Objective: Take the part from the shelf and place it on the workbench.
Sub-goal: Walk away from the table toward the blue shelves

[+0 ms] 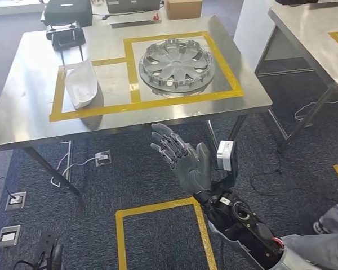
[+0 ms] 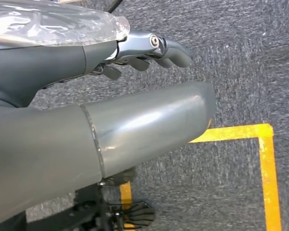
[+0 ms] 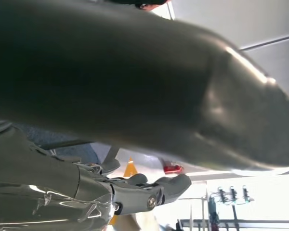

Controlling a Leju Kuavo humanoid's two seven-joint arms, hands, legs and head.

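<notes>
On the left part of the brushed-steel table (image 1: 27,79), a white crumpled bag-like object (image 1: 81,84) sat inside the smaller rectangle of yellow tape (image 1: 57,95), with a black device on thin legs (image 1: 65,35) behind it near the far edge. To its right, the round grey plastic wheel cover (image 1: 176,66) lay flat on the table inside the larger taped square, touched by neither hand. A brown cardboard box (image 1: 183,8) stood beyond it at the back edge.

Below the table's front edge, over the dark grey carpet (image 1: 116,185), the right hand (image 1: 182,157) was raised with its palm open, fingers spread apart and holding nothing. A yellow taped outline (image 1: 159,208) marked the floor beneath it, and a second steel table (image 1: 311,34) stood at the far right.

In the left wrist view, the left hand (image 2: 150,48) hung above carpet and a yellow tape corner (image 2: 265,132), its dark fingers (image 2: 172,54) stretched fairly straight with nothing between them and the thick grey thumb (image 2: 154,125).
</notes>
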